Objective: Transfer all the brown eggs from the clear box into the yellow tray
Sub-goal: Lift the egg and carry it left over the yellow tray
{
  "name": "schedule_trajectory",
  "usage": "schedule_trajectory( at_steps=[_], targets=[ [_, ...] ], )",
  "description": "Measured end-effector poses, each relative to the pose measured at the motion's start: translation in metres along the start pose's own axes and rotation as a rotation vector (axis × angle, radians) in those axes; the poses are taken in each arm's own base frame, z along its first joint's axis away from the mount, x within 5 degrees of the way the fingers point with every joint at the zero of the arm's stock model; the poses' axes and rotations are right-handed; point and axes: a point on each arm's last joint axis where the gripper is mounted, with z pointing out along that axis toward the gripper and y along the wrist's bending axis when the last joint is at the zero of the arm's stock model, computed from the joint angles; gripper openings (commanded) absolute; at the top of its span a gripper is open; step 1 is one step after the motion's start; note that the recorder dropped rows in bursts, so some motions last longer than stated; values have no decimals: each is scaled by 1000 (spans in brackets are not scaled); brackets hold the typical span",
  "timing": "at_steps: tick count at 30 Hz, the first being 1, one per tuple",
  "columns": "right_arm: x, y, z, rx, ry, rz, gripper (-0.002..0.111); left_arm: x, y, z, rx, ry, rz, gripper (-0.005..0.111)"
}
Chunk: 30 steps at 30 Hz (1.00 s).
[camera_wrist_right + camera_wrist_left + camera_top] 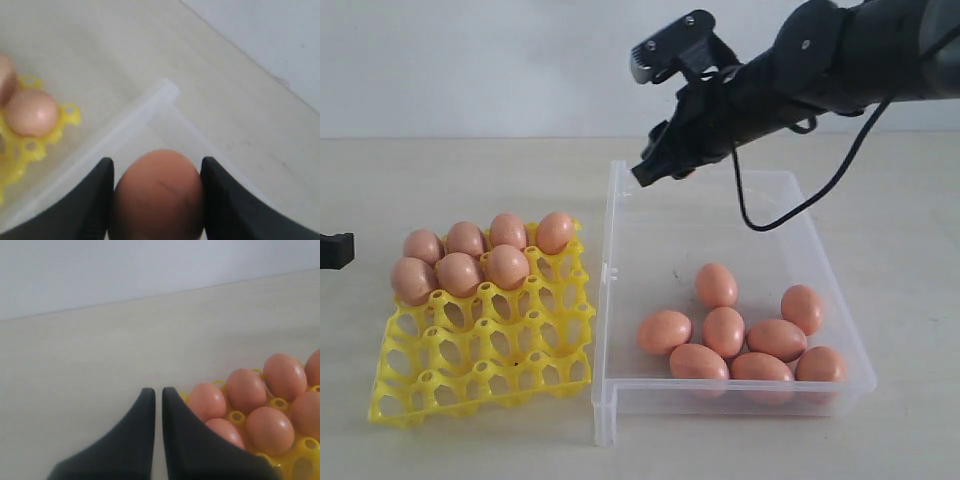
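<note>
In the exterior view, my right gripper (655,165) hangs above the clear box (670,260). Eight brown eggs (723,331) lie below it, and the yellow tray (480,370), seven cups filled, sits off to its side on the surface (900,200). In the left wrist view, my left gripper (158,392) is pinched together and empty, with the tray just beside it. In the right wrist view, the right gripper clamps one egg (159,195) over the box rim.

A robotics lab bench is suggested by a pale table (470,180) set against a blank white wall (470,60), a black robot arm (840,50) with a loose cable (825,187) (entering at the upper right), and brown eggs (723,330), a yellow tray (480,355) and a clear box (740,395) laid out alone.
</note>
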Motion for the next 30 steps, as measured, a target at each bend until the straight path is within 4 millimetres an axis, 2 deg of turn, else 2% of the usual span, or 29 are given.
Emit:
schedule_trajectory(
  at_steps=[4,7,12,17,21,25,30],
  targets=[
    [-14,31,4,27,-120,-19,0,0,0,0,0,0,0,4],
    [-19,45,6,75,-185,-22,0,0,0,0,0,0,0,4],
    [-22,57,12,121,-250,40,0,0,0,0,1,-1,2,4],
    [-20,65,26,118,-314,148,0,0,0,0,2,-3,10,4],
    [-19,75,33,49,-485,205,0,0,0,0,3,-5,14,4],
    [-17,88,29,-93,-674,178,0,0,0,0,4,-5,16,4],
    [-3,94,28,-194,-673,55,0,0,0,0,4,-5,16,4]
  ],
)
